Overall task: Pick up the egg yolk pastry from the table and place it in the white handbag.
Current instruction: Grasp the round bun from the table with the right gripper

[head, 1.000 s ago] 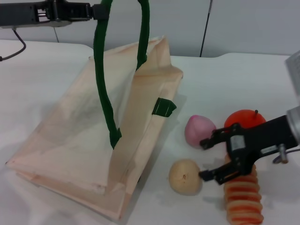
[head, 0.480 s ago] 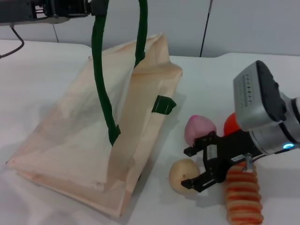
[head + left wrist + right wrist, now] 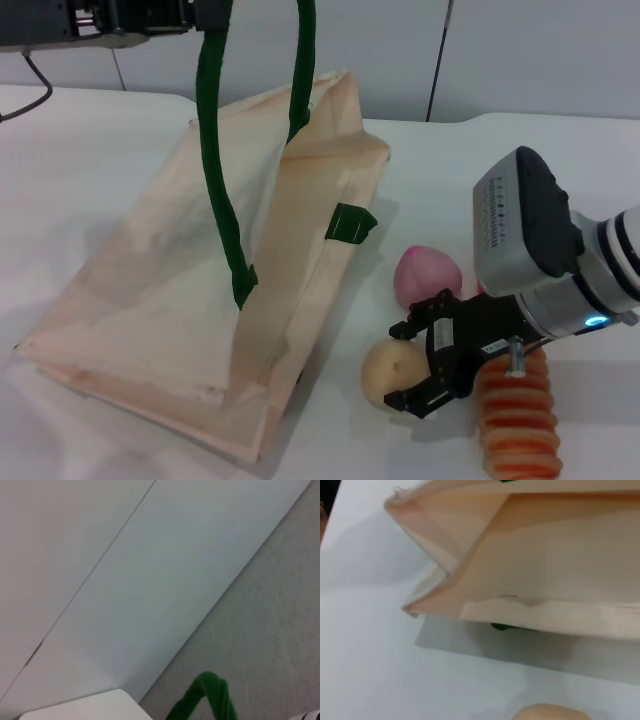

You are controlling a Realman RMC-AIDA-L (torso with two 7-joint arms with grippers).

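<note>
The egg yolk pastry (image 3: pixel 380 368), a pale beige dome, lies on the white table just right of the handbag's front corner; its top edge shows in the right wrist view (image 3: pixel 550 713). My right gripper (image 3: pixel 396 367) is open, with one black finger (image 3: pixel 412 327) behind the pastry and the other in front, straddling its right side. The white handbag (image 3: pixel 170 270) lies tilted on the table and fills the upper part of the right wrist view (image 3: pixel 560 555). My left gripper (image 3: pixel 200 15), at the top left, is shut on one dark green handle (image 3: pixel 215 180) and holds it up; that handle shows in the left wrist view (image 3: pixel 205 700).
A pink peach-like ball (image 3: pixel 427 277) lies just behind the right gripper. An orange-and-cream ridged roll (image 3: pixel 515 415) lies under the right wrist. A green tab (image 3: pixel 350 226) sticks out of the bag's right side. A grey wall stands behind the table.
My right gripper has moved left and forward to the pastry, so its open fingers now straddle it. The right wrist body has swung into view. The left gripper still holds the handle up.
</note>
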